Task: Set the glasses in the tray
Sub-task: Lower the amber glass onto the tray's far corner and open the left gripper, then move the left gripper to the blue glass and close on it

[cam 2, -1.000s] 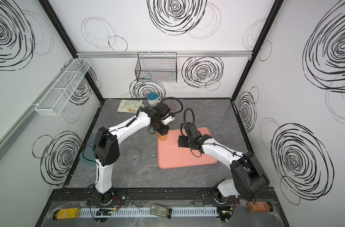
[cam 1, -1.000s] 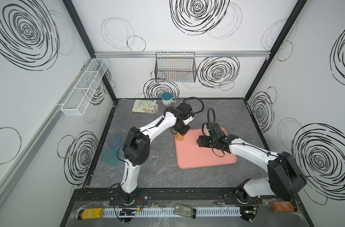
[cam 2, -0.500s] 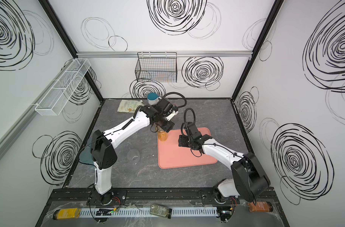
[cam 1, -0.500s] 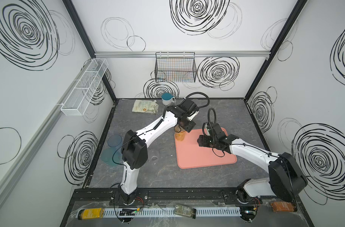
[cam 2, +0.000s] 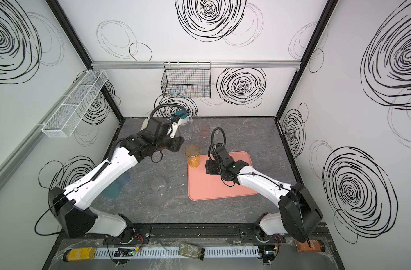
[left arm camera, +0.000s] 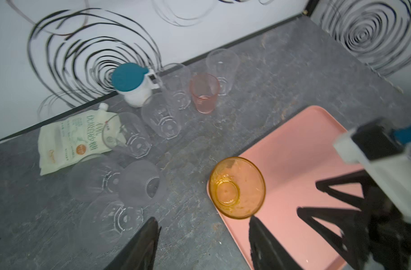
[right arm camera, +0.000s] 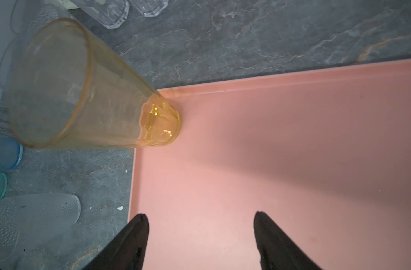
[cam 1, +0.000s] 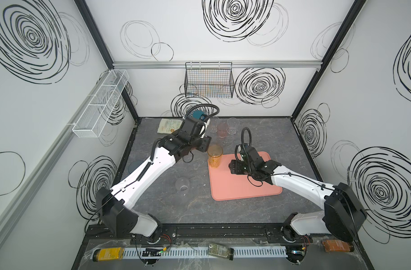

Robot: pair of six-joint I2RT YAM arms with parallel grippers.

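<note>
1. Standing upright, the amber glass point(cam 1: 215, 156) point(cam 2: 193, 156) occupies the rear left corner of the tray point(cam 1: 246, 189) point(cam 2: 213, 187). The right wrist view shows its base point(right arm camera: 160, 126) inside the rim.
2. The tray lies flat on the desk point(cam 1: 176, 210), right of centre in both top views. It carries this one glass.
3. Left fingers point(left arm camera: 148, 238): spread apart, grasping nothing. Their tips are back from the amber glass point(left arm camera: 237, 188), up and to its left over the desk.
4. Right fingers point(right arm camera: 134, 238): spread apart, grasping nothing. They are above bare tray floor point(right arm camera: 270, 140), pointing toward the amber glass and apart from it.
5. The other glasses stand on the desk, outside the tray:
   - The pink glass point(left arm camera: 204, 93) and several clear glasses point(left arm camera: 222, 67) are near the rear wall, beside the mug point(left arm camera: 134, 86).
   - More clear glasses are grouped beside the pouch point(left arm camera: 78, 138).
   - The frosted glass point(right arm camera: 36, 217) is left of the tray.
   - The blue glass point(cam 2: 123, 180) and teal glass point(cam 2: 110, 190) are near the left desk edge, partly under the left arm.
</note>
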